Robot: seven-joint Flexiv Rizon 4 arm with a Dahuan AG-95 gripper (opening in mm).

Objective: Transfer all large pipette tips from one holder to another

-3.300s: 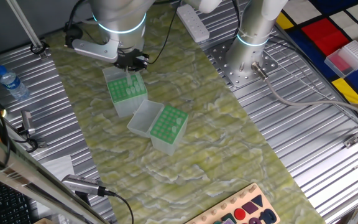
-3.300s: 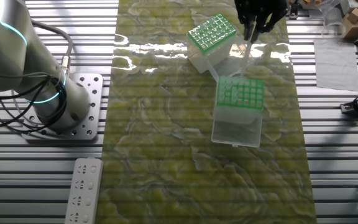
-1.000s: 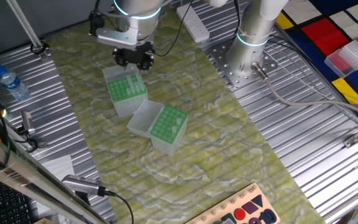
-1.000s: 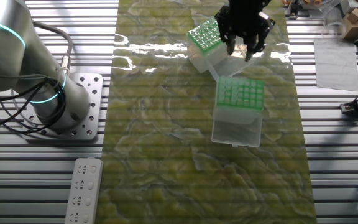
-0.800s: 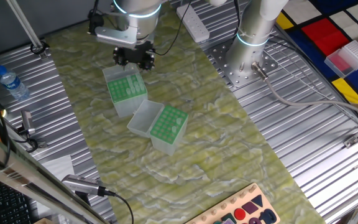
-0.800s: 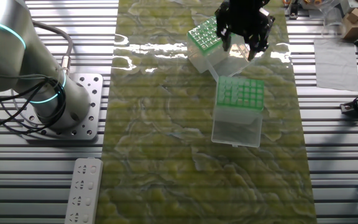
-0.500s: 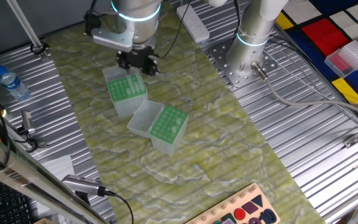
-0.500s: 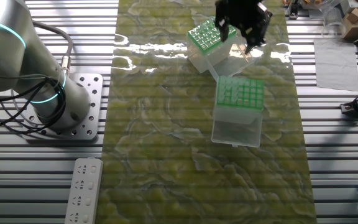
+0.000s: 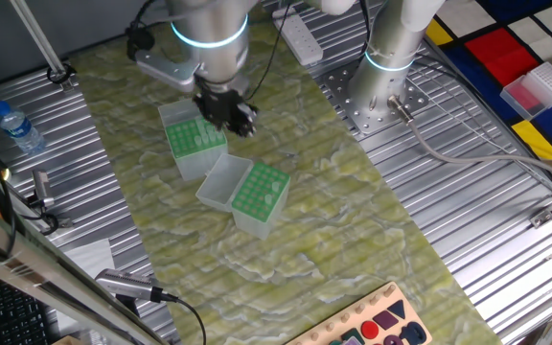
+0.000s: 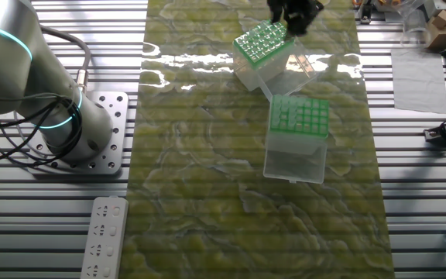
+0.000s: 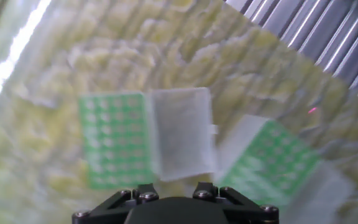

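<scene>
Two green-topped holders stand on the mottled green mat. The far holder [image 9: 195,137] [image 10: 263,41] shows a green grid with pale dots. The near holder [image 9: 260,193] [image 10: 299,116] carries pale mint large pipette tips [image 10: 289,113] over part of its grid, and its clear lid [image 9: 219,180] [image 10: 294,164] lies open beside it. My gripper [image 9: 233,115] [image 10: 292,12] hangs above the mat next to the far holder, between the two holders. Its fingers are dark and small, and their gap is unreadable. The blurred hand view shows both green grids [image 11: 114,147] [image 11: 266,163] and my dark fingers at the bottom.
The arm's base [image 9: 388,59] [image 10: 74,124] is bolted to the ribbed metal table beside the mat. A power strip [image 10: 105,236], a water bottle [image 9: 14,126] and a colourful board [image 9: 377,326] lie around the edges. A white rack [image 9: 544,84] sits far right.
The gripper has come down a little, swung sideways toward the near holder and turned about its wrist. Both holders stayed in place.
</scene>
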